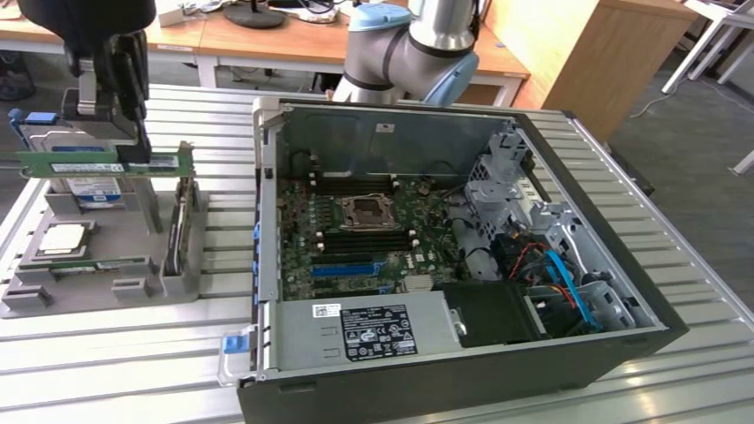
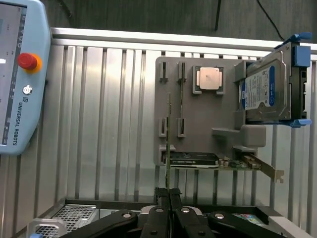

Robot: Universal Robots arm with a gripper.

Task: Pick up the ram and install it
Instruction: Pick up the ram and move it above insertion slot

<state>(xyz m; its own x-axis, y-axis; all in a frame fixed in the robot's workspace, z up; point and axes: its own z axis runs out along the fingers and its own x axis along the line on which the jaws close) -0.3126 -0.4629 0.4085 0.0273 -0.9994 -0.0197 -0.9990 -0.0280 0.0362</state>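
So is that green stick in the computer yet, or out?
Out. The gripper is shut on the ram, holding it over the grey tray, at the exterior view's left of the open computer case.

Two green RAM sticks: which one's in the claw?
The long green pale-labelled ram raised above the grey tray, claw shut on it; the other green stick sits in the tray's slots.

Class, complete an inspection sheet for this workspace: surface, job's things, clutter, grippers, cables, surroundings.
Surface: slatted metal table carrying a grey parts holder and an open computer case.
Job's things: ram held above the holder; motherboard exposed in the case.
Clutter: hard drive, processor and expansion card on the holder; teach pendant apart from it.
Grippers: gripper shut on the ram.
Cables: red and blue cables inside the case.
Surroundings: wooden desks behind the table.
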